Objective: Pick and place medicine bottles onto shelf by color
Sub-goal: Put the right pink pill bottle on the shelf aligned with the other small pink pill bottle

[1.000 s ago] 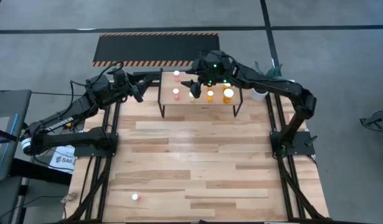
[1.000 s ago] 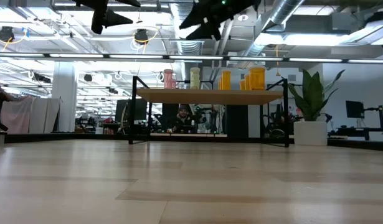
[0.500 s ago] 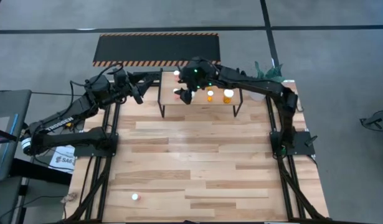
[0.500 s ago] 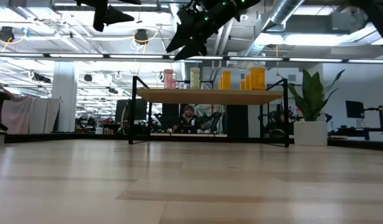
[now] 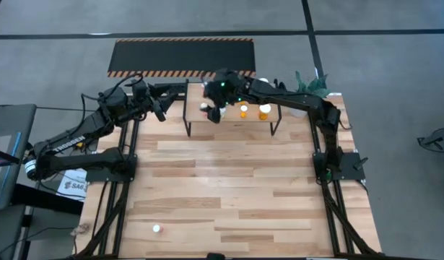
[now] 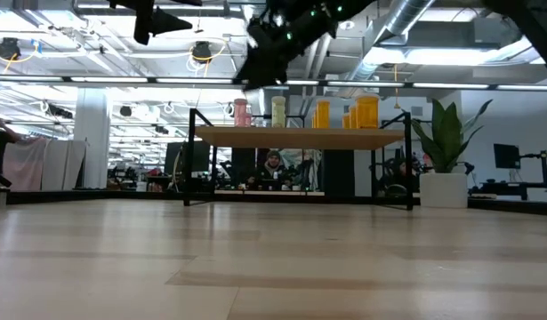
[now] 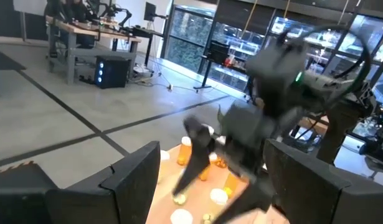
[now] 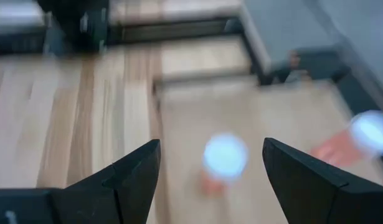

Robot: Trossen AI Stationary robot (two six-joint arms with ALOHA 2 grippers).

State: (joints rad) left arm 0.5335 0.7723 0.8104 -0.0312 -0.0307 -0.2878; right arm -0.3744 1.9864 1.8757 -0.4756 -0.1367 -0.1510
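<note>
Hovering over the shelf (image 5: pixel 268 118), your right gripper (image 5: pixel 216 112) stands open and empty — descend on the red-pink bottle (image 8: pixel 225 158); left gripper (image 5: pixel 162 108) waits open.

Open-plan lab — exposed ceiling ducts (image 6: pixel 406 27), rows of workstations (image 7: pixel 85 37).

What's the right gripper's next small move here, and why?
Probably keep lowering over the shelf toward a pink bottle there. The right gripper hangs open and empty over the shelf's left end, pink bottles below it already standing. The left gripper waits open off the shelf's left side.
</note>
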